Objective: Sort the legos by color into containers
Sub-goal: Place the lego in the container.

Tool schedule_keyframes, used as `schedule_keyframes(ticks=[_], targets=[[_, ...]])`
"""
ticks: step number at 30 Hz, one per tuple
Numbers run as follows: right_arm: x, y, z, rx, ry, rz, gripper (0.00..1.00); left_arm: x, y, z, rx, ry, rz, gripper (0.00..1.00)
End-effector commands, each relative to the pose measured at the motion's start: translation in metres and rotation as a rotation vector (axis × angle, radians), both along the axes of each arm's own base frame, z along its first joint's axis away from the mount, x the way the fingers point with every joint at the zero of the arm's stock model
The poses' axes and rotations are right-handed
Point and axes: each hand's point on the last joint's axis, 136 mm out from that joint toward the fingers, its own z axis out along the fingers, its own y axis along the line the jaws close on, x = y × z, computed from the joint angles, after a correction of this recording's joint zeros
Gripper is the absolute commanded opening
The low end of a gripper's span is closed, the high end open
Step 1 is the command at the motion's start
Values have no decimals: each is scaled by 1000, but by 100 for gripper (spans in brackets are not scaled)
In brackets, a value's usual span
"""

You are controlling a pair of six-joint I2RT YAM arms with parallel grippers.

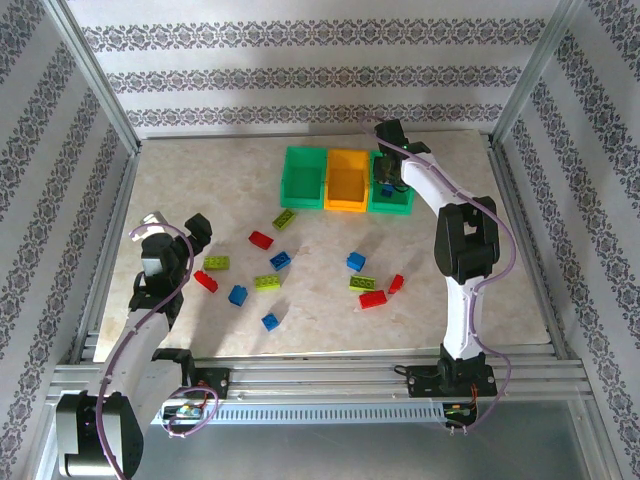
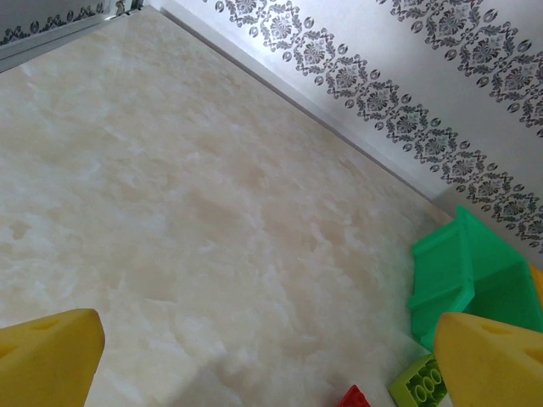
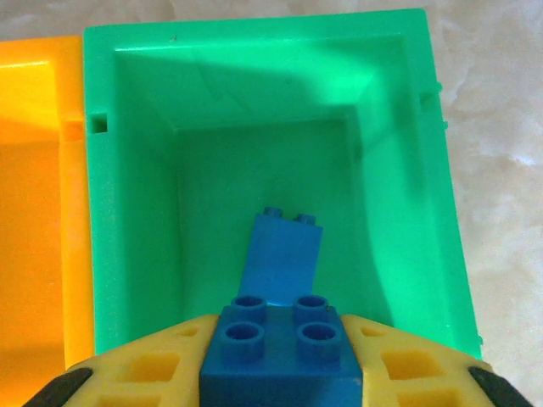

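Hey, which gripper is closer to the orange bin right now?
Right. The right gripper hangs over the right green bin beside the orange bin, holding a blue brick; the left gripper sits open far off at the table's left side.

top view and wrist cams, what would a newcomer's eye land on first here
The right gripper holds a blue brick over the right green bin, where a second blue brick already lies. Beside it stand the orange bin and left green bin, with red, blue and lime loose bricks scattered nearer mid-table.
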Motion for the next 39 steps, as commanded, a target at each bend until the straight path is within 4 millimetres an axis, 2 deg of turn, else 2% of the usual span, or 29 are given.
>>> schedule_keyframes(ticks=[1,11,19,25,31,39], targets=[[2,0,-5,-5,16,2,35,1,2,12,15,-9,-7,100],[1,0,-2,0,14,5,46,-1,2,12,25,19,-10,100],[-4,-1,8,2,-1,8,48,-1,1,11,24,35,-15,100],[-17,1,15,11,-18,11,50,-8,3,3,15,114,-2,100],[-45,8,22,14,-23,4,51,-18,4,-5,-7,137,18,100],[-115,14,19,-21,-3,-14,55,-26,1,-19,-39,202,11,100]])
